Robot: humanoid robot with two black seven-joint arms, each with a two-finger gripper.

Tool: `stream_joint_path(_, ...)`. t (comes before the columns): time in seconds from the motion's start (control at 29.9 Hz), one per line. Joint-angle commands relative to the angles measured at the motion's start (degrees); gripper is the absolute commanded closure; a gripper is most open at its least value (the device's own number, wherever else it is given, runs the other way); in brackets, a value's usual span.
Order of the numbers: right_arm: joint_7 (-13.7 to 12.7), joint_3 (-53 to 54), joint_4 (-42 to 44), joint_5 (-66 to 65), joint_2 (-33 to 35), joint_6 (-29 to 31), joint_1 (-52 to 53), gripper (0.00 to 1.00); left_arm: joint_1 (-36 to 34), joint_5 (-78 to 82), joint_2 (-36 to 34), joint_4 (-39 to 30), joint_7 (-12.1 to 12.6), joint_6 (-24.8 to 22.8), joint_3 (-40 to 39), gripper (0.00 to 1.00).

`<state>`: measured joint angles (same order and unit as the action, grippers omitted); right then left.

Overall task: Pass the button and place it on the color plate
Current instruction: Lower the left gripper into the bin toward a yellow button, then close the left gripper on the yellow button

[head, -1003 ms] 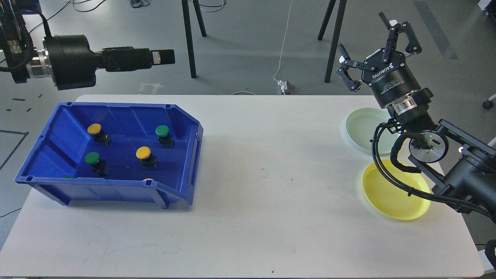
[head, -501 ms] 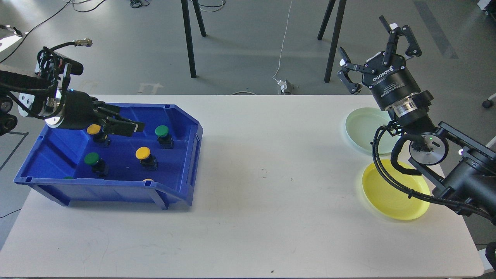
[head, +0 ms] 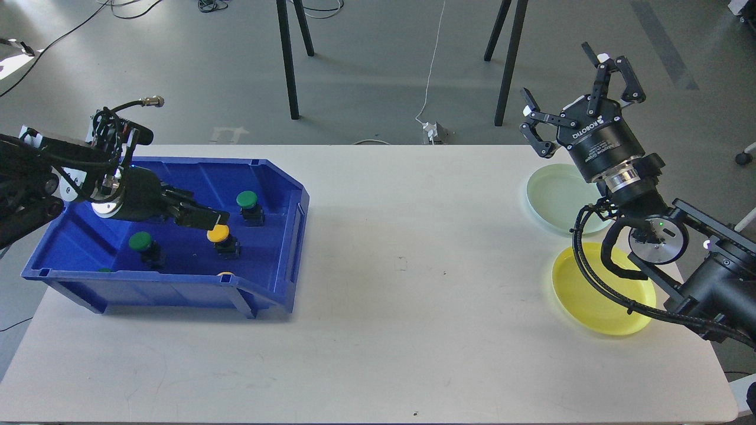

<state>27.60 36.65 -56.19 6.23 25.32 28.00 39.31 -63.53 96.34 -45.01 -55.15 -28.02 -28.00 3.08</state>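
Note:
A blue bin (head: pixel 171 290) at the table's left holds several push buttons: a green one (head: pixel 247 199), a yellow one (head: pixel 218 234), a green one (head: pixel 140 241), and parts of others at the front wall. My left gripper (head: pixel 201 218) reaches low into the bin, its tip just above and left of the yellow button; its fingers cannot be told apart. My right gripper (head: pixel 568 79) is open and empty, held up above the table's far right edge. A pale green plate (head: pixel 555 195) and a yellow plate (head: pixel 590 298) lie at the right, partly behind my right arm.
The white table (head: pixel 401 265) stretches between bin and plates. Black stand legs (head: pixel 288 65) and a white cable stand on the floor beyond the far edge.
My left arm has swung down from above the bin into it, and its gripper has moved right toward the yellow button, now covering the back-left yellow one. The right gripper shifted slightly right.

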Motion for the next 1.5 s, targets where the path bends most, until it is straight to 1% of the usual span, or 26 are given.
stream_joint_path(0.0, 0.0, 0.0, 0.0, 0.0, 0.1, 0.0, 0.0, 0.01, 0.8, 0.0, 1.0, 1.7, 0.0, 0.0, 0.0, 0.02)
stream_joint_path(0.17, 0.0, 0.0, 0.1, 0.0, 0.1, 0.0, 0.0, 0.01, 1.7, 0.0, 2.6, 3.0, 0.0, 0.0, 0.0, 0.01)
stream_joint_path(0.43, 0.0, 0.0, 0.2, 0.0, 0.1, 0.0, -0.4, 0.01, 2.4, 0.0, 2.9, 3.6, 0.0, 0.0, 0.0, 0.01)
stream_joint_path(0.63, 0.0, -0.1, 0.2, -0.5, 0.1, 0.0, -0.5, 0.01, 3.2, 0.0, 6.1, 6.5, 0.0, 0.0, 0.0, 0.01)
stream_joint_path(0.77, 0.0, 0.0, 0.2, -1.8, 0.1, 0.0, -0.8, 0.01, 3.5, 0.2, 7.2, 7.2, 0.0, 0.0, 0.1, 0.01)
stream_joint_path(1.47, 0.0, 0.3, -0.3, -1.8, 0.4, 0.0, -2.3, 0.01, 5.5, -0.2, 10.6, 14.3, 0.0, 0.0, 0.1, 0.02)
